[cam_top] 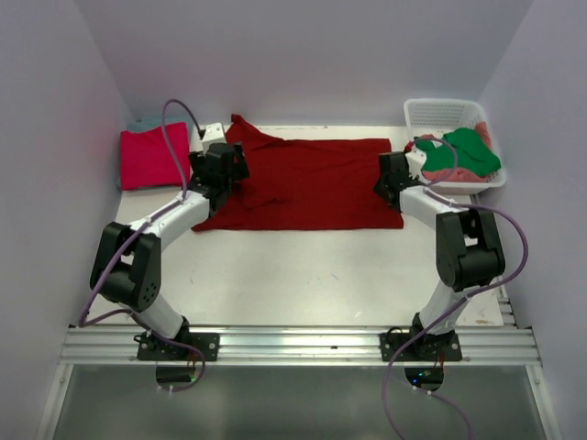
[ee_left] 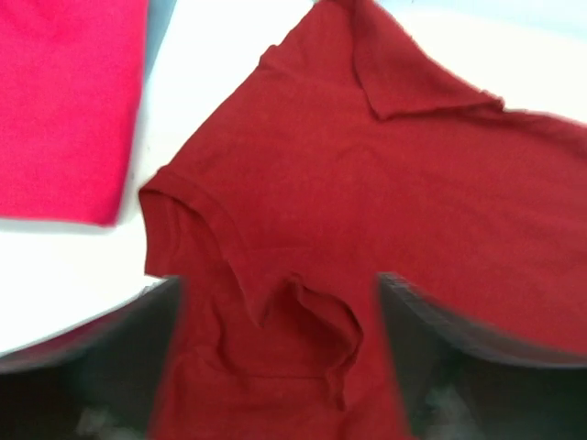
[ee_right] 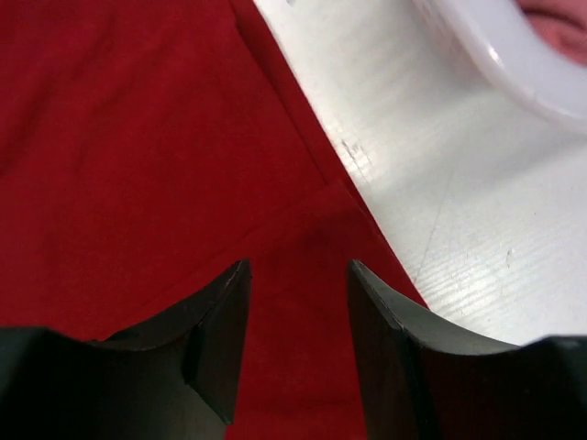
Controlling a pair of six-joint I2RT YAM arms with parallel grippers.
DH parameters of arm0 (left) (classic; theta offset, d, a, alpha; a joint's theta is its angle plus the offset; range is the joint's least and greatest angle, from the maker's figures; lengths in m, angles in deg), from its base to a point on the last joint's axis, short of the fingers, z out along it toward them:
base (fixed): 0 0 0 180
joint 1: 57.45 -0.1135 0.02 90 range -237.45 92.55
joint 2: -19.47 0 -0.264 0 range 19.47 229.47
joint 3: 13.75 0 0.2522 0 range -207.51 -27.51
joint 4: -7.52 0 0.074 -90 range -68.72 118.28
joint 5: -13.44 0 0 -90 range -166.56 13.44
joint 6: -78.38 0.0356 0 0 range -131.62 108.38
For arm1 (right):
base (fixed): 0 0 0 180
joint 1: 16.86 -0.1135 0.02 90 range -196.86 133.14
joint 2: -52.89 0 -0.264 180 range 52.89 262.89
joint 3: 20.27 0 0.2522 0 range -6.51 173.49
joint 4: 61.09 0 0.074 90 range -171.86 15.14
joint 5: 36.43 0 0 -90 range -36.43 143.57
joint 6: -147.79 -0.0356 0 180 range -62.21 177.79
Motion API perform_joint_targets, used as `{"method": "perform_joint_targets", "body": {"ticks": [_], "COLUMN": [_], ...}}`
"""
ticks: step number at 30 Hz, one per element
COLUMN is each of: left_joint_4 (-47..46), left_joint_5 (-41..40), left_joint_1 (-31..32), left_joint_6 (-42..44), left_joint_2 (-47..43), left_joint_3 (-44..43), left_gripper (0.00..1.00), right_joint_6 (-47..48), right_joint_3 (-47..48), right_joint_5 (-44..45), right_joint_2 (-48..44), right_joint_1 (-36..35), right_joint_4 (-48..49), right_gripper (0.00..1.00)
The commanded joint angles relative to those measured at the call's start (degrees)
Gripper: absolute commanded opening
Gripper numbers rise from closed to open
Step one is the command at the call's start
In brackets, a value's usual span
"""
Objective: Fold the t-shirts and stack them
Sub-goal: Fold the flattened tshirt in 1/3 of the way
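A dark red t-shirt [cam_top: 312, 183] lies spread across the middle of the table, folded once lengthwise, its collar end and one sleeve rumpled at the left. My left gripper [cam_top: 240, 171] hovers over that rumpled end, open, with a raised pucker of red cloth [ee_left: 321, 321] lying between its fingers, not pinched. My right gripper [cam_top: 383, 183] stands open just above the shirt's right edge [ee_right: 303, 302], nothing held. A folded magenta-pink t-shirt [cam_top: 149, 158] lies at the far left on a teal one [cam_top: 145, 123]. Green [cam_top: 470, 151] and salmon-pink [cam_top: 440, 171] t-shirts sit in the basket.
A white lattice basket [cam_top: 438, 114] stands at the back right corner, close behind my right gripper; its rim [ee_right: 495, 64] shows in the right wrist view. Purple walls close in the table on three sides. Bare white table [cam_top: 303, 275] lies in front of the shirt.
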State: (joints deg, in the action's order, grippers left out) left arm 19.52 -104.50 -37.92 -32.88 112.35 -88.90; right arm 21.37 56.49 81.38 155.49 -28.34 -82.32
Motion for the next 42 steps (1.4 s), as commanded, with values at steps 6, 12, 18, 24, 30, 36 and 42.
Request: {"method": "perform_joint_targets", "body": {"ticks": [6,12,18,24,30,36,42], "left_joint_4": [-9.1,-7.1,-8.5,-8.9,-10.8,-9.7,-3.5], "left_joint_5": [-3.9,4.0,13.3,14.0,12.3,12.1,11.5], "left_joint_1": [-0.5,-0.5,-0.5,-0.5,-0.5,-0.5,-0.5], "left_joint_6": [-3.5,-7.7,-8.3,-9.9,-10.2,-11.3,-12.9], "left_joint_2": [-6.0,-10.0,-9.3,-4.6,1.6,3.9,3.9], "left_joint_3": [4.5,10.7,15.1,15.6,15.6,15.9,15.9], "left_gripper": [1.00,1.00,0.43,0.00,0.00,0.00,0.00], "right_joint_6": [4.3,4.3,3.9,3.6,3.5,3.9,3.8], "right_joint_3": [-6.0,-6.7,-9.4,-8.3,-9.3,-10.5,-11.6], "right_joint_5": [-2.1,-5.4,-12.0,-14.9,-16.6,-15.7,-14.9], "right_joint_2": [-12.3,-15.4,-15.9,-12.2,-7.8,-6.7,-7.1], "right_joint_1": [0.2,-0.6,-1.1,-1.5,-2.0,-2.5,-2.8], "right_joint_4": [12.9,10.7,9.5,4.2,4.0,2.1,-1.1], "right_gripper": [0.51,0.45,0.00,0.00,0.00,0.00,0.00]}}
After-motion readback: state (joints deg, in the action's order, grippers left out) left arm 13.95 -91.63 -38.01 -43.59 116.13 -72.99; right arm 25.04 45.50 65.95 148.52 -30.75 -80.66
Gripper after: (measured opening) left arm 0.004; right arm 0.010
